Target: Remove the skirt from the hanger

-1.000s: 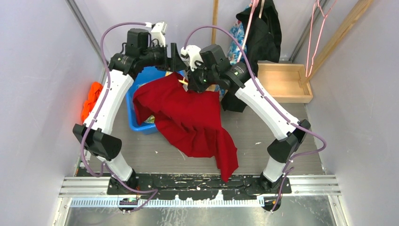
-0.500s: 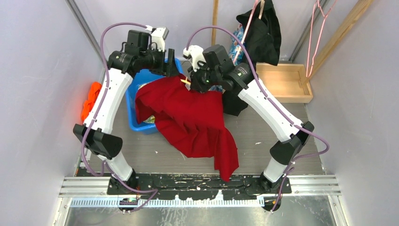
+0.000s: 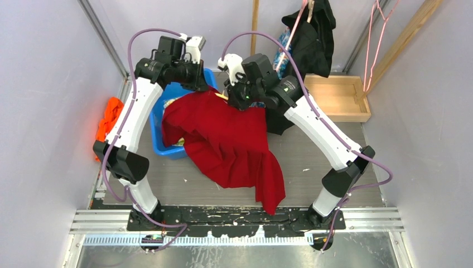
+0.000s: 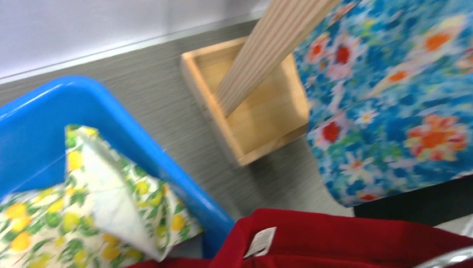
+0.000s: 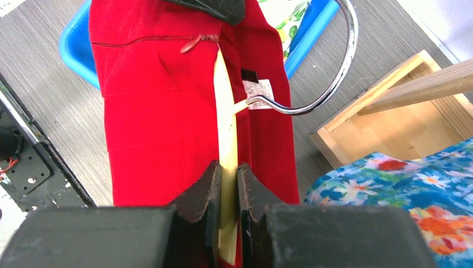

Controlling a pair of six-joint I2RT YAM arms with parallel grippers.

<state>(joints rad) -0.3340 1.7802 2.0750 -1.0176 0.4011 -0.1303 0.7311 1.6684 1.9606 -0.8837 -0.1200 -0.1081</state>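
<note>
Clamping the pale wooden hanger (image 5: 225, 106) by its bar, our right gripper (image 5: 227, 167) has its jaws drawn in to a narrow gap with the wood squeezed between them. Our left gripper (image 3: 202, 84) is closed tight at the top edge of the red fabric skirt (image 5: 156, 111). In the right wrist view its dark tip sits on the waistband, and we judge that it has a pinch of cloth, though the bite itself is hidden from us.

The skirt is on the hanger, with red cloth lying along both sides of the bar and the chrome wire hook (image 5: 334, 84) curling out past a white label (image 5: 257, 87). From above, the rest of the cloth hangs from between the two arms, partly over the blue plastic bin (image 3: 158, 120) and across the grey table (image 3: 312, 162).

We read this as the start of the pull-off: hanger pinned by one arm, waistband taken by the other, nothing freed yet. Next we expect the grippers to move apart, the left drawing the waistband off the end of the bar while the right holds the wood steady. A thin pinch could let the cloth slip, and a snag could twist the hanger in the right jaws.
</note>
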